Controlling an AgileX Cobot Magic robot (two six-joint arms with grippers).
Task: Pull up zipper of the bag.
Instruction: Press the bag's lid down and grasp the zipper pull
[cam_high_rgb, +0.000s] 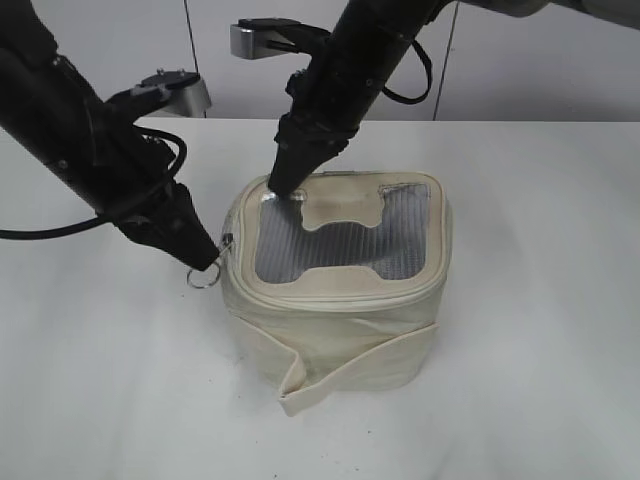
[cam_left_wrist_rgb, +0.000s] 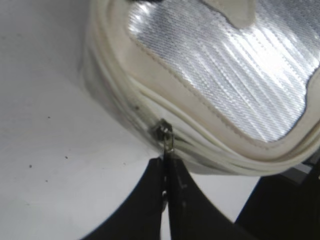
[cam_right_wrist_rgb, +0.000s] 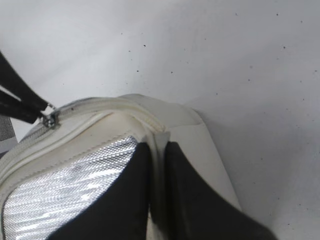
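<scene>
The cream-white bag stands on the white table, its lid with grey mesh panels facing up. The zipper track runs around the lid's rim. My left gripper is at the bag's left side, shut on the silver slider's pull. The slider sits on the rim's left corner and the ring hangs below my fingertips. My right gripper presses on the lid's back left corner, shut on a fold of cream lid fabric. The slider also shows in the right wrist view.
The loose strap band hangs folded around the bag's lower front. The left arm's black cable loops over the table at the left. A grey-white wall stands behind the table's far edge.
</scene>
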